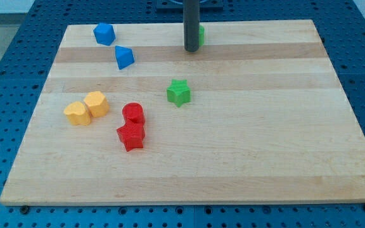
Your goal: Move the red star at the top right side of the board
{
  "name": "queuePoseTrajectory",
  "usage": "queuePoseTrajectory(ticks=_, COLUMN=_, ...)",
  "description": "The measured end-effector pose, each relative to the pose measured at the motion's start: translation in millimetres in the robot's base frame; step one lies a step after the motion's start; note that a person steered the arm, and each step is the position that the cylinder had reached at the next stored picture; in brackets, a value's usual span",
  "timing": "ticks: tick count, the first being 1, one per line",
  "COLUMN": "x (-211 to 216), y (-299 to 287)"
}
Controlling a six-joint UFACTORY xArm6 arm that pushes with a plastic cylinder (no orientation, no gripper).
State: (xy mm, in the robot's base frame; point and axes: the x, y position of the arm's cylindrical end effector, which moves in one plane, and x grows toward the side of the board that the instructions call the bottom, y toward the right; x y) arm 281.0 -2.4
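The red star (131,136) lies left of the board's middle, toward the view's bottom, touching a red round block (134,114) just above it. My tip (191,49) stands near the board's top edge at the middle, far above and to the right of the red star. A green block (201,33) is mostly hidden behind the rod. The board's top right side holds no block.
A green star (179,92) lies between my tip and the red blocks. Two yellow blocks (87,108) sit at the left. Two blue blocks lie at the top left: a blue block (104,33) and a blue wedge (124,57). The wooden board (265,139) rests on a blue perforated table.
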Motion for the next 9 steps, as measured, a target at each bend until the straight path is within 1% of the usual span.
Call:
queuePoseTrajectory(ticks=1, x=27.7, y=-14.0)
queuePoseTrajectory(ticks=2, x=59.8, y=-44.1)
queuePoseTrajectory(ticks=3, x=76.6, y=-83.9)
queuePoseTrajectory(ticks=4, x=104.8, y=-103.7)
queuePoseTrajectory(ticks=6, x=142.0, y=-93.4)
queuePoseTrajectory(ticks=8, x=178.3, y=-48.2)
queuePoseTrajectory(ticks=9, x=212.5, y=-34.2)
